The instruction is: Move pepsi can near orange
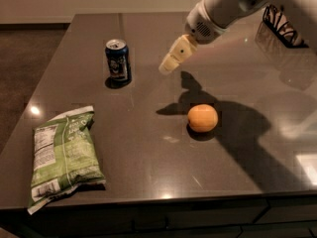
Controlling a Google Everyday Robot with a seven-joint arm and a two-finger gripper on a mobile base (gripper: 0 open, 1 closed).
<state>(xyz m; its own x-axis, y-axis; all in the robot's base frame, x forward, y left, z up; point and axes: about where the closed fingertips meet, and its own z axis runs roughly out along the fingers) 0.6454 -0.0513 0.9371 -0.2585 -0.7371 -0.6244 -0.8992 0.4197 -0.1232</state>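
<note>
The can point(117, 59) is seen upright on the dark table point(148, 182), toward the far left, untouched. The orange point(202, 118) is placed nearer the table's middle, to the right of the can and closer to the camera; the two are well apart. The gripper point(166, 67) is held in the air above the tabletop, just right of the can and farther back than the orange. It is angled down and left from the pale arm point(218, 11), which enters at top right. It is open (though only one cream-coloured side is presented to the camera). Its shadow is cast on the table, just left of the orange and behind it. A green chip bag point(64, 155) is laid flat at the near left corner, well apart from can and orange. A dark wire rack point(280, 24) is noted at the far right edge.
</note>
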